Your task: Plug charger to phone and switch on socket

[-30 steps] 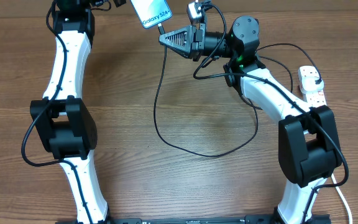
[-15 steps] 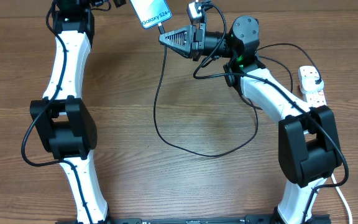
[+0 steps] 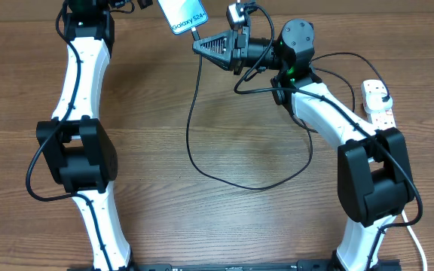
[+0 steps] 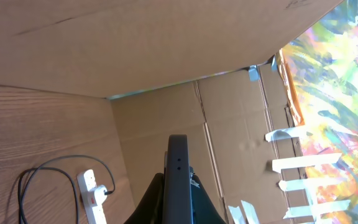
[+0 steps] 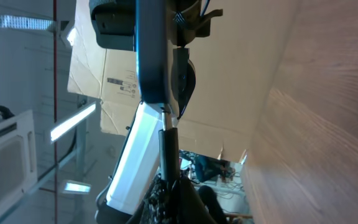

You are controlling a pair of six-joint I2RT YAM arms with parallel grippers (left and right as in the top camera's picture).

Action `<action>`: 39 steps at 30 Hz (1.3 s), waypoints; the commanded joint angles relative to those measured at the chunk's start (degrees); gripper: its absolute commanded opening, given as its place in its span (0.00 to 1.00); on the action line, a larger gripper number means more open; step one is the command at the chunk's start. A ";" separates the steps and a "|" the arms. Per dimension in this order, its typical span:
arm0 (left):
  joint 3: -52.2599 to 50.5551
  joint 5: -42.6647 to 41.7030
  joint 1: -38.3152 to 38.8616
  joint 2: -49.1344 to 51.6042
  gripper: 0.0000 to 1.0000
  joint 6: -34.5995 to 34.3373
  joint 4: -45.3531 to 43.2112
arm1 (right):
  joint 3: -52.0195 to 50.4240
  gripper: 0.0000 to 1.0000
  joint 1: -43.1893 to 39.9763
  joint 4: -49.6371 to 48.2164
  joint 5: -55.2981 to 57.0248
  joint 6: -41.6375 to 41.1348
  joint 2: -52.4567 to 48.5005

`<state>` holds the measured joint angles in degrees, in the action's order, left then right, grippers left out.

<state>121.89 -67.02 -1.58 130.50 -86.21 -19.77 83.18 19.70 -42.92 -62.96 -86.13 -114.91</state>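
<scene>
Wood-grain table (image 3: pixel 224 226), charger (image 3: pixel 255 187) looped on it, cardboard walls (image 4: pixel 166 37)

My tabletop (image 3: pixel 224 113) is matt, smooth brown wood grain. The small flat phone (image 3: pixel 183 15) by the far edge shows a glossy screen. The thin black cable (image 3: pixel 189 143) looks rubbery and matt. The white elongated power strip (image 3: pixel 379 105) at the right edge is smooth, faintly shiny plastic. My right pincer (image 3: pixel 197 47) is matt black plastic. The brown cardboard walls (image 4: pixel 166 43) are dull paper.
</scene>
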 commanded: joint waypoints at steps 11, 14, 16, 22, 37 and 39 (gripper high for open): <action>0.90 -6.99 1.79 -2.16 0.04 0.68 -0.66 | 1.01 0.04 0.15 -0.28 3.19 -5.86 1.66; 0.90 -8.94 2.05 -2.16 0.04 1.25 -0.66 | 1.01 0.04 0.15 -0.28 3.15 -5.84 1.66; 0.90 -10.23 2.08 -2.16 0.04 1.75 -0.66 | 1.01 0.04 0.15 -0.31 3.15 -5.81 1.66; 0.90 -14.40 2.10 -2.16 0.04 1.79 -0.66 | 1.01 0.04 0.09 -0.28 2.93 -5.25 1.66; 0.90 -13.31 2.25 -2.16 0.04 0.07 -0.74 | 1.01 0.04 0.09 5.95 3.28 -0.66 1.66; 0.90 -10.23 1.97 -2.16 0.04 0.04 -0.72 | 1.01 0.04 0.09 5.97 2.60 -0.63 1.66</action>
<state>121.86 -80.88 1.10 130.50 -85.56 -20.03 83.18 19.90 -36.80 -60.62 -87.37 -114.67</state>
